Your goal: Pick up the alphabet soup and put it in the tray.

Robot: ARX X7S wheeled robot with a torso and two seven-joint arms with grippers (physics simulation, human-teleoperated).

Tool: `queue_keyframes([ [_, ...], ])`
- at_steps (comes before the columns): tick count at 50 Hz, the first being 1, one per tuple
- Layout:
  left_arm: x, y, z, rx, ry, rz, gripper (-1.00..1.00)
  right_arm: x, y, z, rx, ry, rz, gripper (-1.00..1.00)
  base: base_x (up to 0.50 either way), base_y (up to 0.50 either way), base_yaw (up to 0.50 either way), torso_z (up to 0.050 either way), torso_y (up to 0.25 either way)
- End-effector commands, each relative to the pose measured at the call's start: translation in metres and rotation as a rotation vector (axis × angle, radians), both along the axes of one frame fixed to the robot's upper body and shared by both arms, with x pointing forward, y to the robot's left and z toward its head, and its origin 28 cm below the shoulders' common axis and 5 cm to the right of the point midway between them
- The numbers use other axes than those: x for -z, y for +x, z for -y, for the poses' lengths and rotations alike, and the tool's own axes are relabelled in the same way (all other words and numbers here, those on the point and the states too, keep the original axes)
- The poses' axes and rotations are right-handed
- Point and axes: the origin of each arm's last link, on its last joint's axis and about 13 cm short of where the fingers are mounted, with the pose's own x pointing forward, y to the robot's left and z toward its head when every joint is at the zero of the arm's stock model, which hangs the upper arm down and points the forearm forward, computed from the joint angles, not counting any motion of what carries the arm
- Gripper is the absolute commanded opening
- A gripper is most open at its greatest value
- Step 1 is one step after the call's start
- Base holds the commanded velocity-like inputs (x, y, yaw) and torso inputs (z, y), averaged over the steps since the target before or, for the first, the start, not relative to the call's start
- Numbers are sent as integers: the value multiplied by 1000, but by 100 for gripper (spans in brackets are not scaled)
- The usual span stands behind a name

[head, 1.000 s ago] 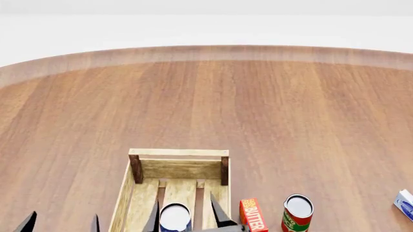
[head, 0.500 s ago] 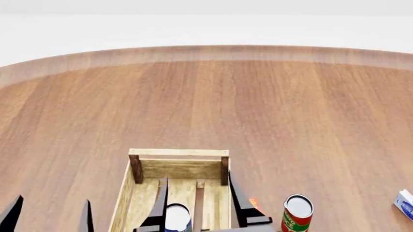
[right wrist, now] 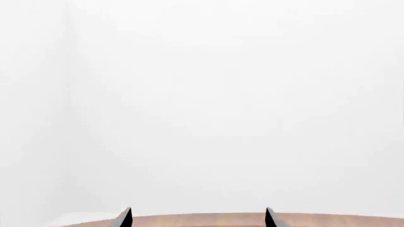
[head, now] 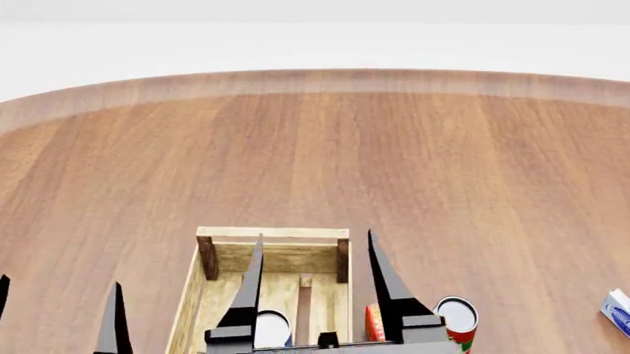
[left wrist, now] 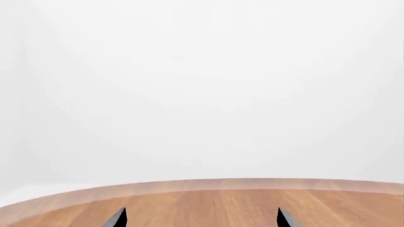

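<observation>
The alphabet soup (head: 265, 330) stands upright inside the tray (head: 273, 233), near its front end; I see its silver-white top and a bit of blue label. My right gripper (head: 315, 236) is open and empty, raised above the tray, its two dark fingers (head: 386, 284) spread on either side of the can and apart from it. My left gripper (head: 59, 282) is open and empty, left of the tray. The left wrist view shows its open gripper (left wrist: 200, 213) over bare table. The right wrist view shows its open gripper (right wrist: 197, 212) and a strip of table.
A red and green can (head: 456, 317) stands right of the tray, with a red butter box (head: 374, 323) between them, partly hidden by my right finger. A blue and white box (head: 617, 310) sits at the right edge. The round wooden table (head: 315, 147) stretches far beyond.
My right gripper has risen from around the soup can, leaving it standing in the tray. My left gripper has risen too. The can has not moved.
</observation>
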Motion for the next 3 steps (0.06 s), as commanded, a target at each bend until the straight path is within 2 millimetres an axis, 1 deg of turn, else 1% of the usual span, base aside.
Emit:
queue_keyframes([
  [1,-15,-5,1,8,-11,42,100,-13,-6,3,1,21,40,100,0,0,0,0,0],
  [3,-18,-5,1,10,-12,48,100,-15,-6,4,1,21,45,100,0,0,0,0,0],
])
